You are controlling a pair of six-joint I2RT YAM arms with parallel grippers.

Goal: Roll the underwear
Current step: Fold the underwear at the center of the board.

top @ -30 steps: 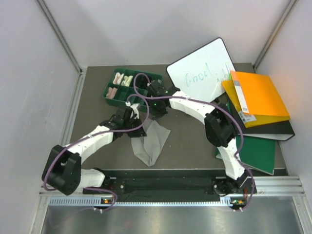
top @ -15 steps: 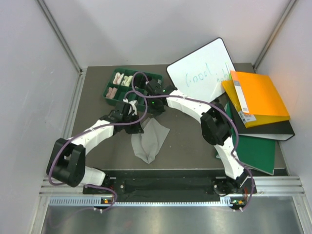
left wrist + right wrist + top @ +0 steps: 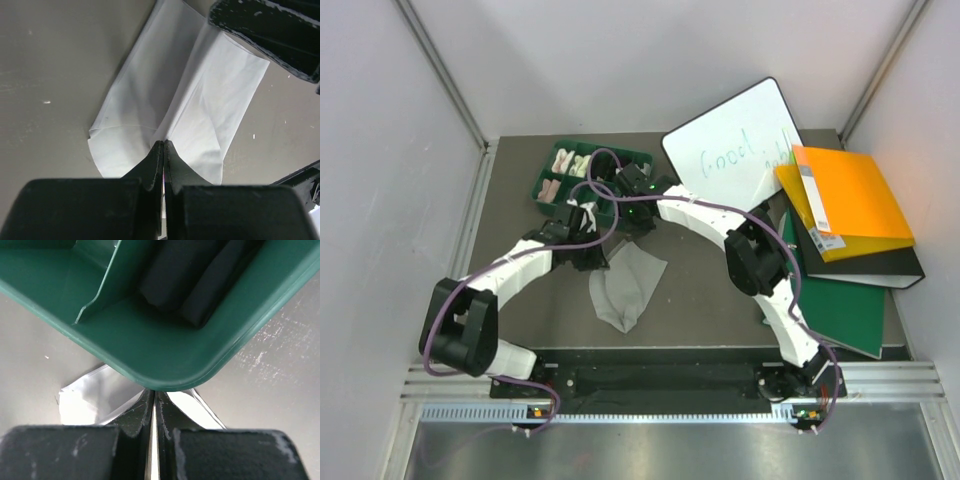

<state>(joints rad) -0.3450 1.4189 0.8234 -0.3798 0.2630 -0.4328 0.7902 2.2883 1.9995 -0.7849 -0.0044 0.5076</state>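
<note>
Light grey fabric underwear [image 3: 625, 290], towards the table's near edge, is pinched by the left jaws and right jaws. Dark rolls [image 3: 175, 270] in a green plastic tray [image 3: 165, 355] are shown from the right wrist and from above. Both arms have been drawn nearer it.

We see a green tray [image 3: 235, 315] with compartments at the far left of the dark table [image 3: 710, 300]. Pale cloth rolls [image 3: 565, 160] lie in its left compartments, and dark rolls [image 3: 175, 275] lie in another one. A whiteboard [image 3: 730, 150] with green handwriting is at the back. On the right, an orange folder [image 3: 850, 200] lies on a black binder [image 3: 890, 270], above a green folder [image 3: 845, 315].
</note>
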